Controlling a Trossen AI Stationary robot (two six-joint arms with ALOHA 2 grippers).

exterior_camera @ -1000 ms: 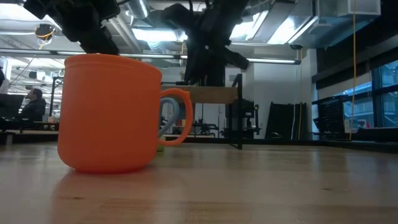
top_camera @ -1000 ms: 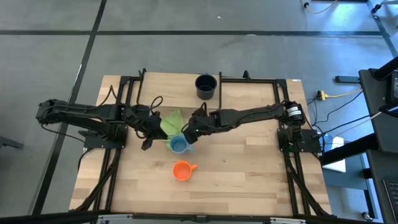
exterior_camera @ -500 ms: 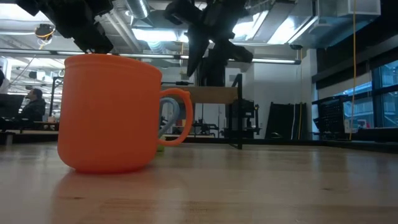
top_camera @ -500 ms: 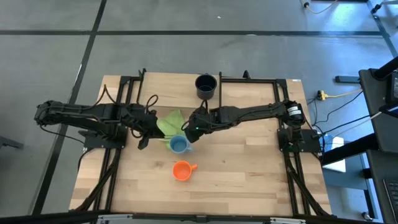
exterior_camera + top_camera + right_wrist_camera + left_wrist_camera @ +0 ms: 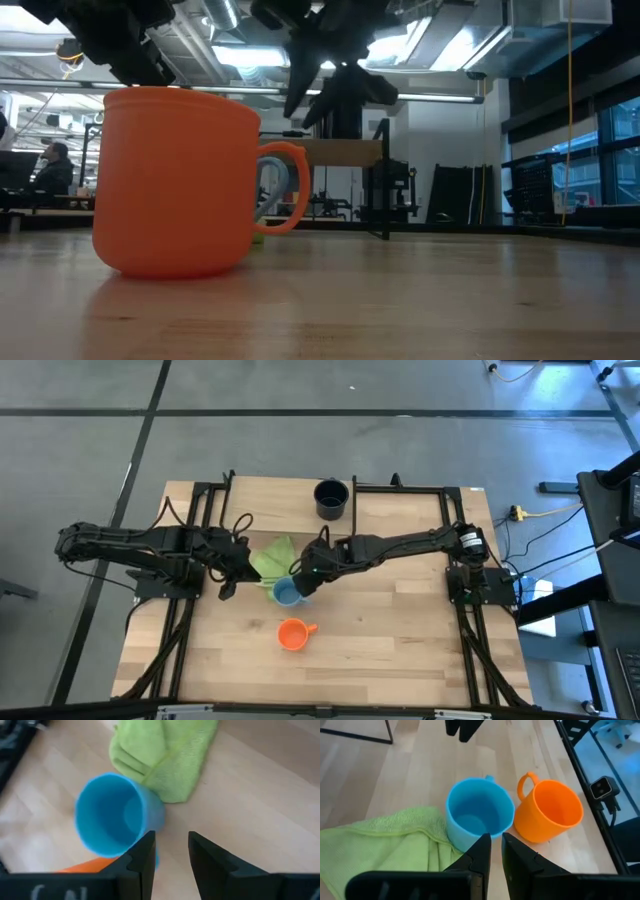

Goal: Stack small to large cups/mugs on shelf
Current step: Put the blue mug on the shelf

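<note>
Zero mugs nested so far. Light blue mug (image 5: 287,594) upright just below the right gripper (image 5: 301,580), edge against the green cloth (image 5: 274,557). Orange mug (image 5: 291,633) on bare table, beyond the blue one from both grippers. Navy mug (image 5: 331,499) well behind the right gripper at the table's far edge, apart from the rest. Judged as barely begun: all stacking left to do, plus the placing on the shelf (image 5: 340,152).

Only from the right wrist: right gripper's fingers (image 5: 144,854) moderately parted, empty, blue mug's wall just beside one finger. Only from the left wrist: left gripper (image 5: 493,851) narrowed to a slit, holding nothing, blue and orange mugs just ahead of its tips. Only from the low view: shelf board on black legs, far behind the orange mug's handle; navy mug partly hidden there. The navy mug stands on that shelf.
</note>
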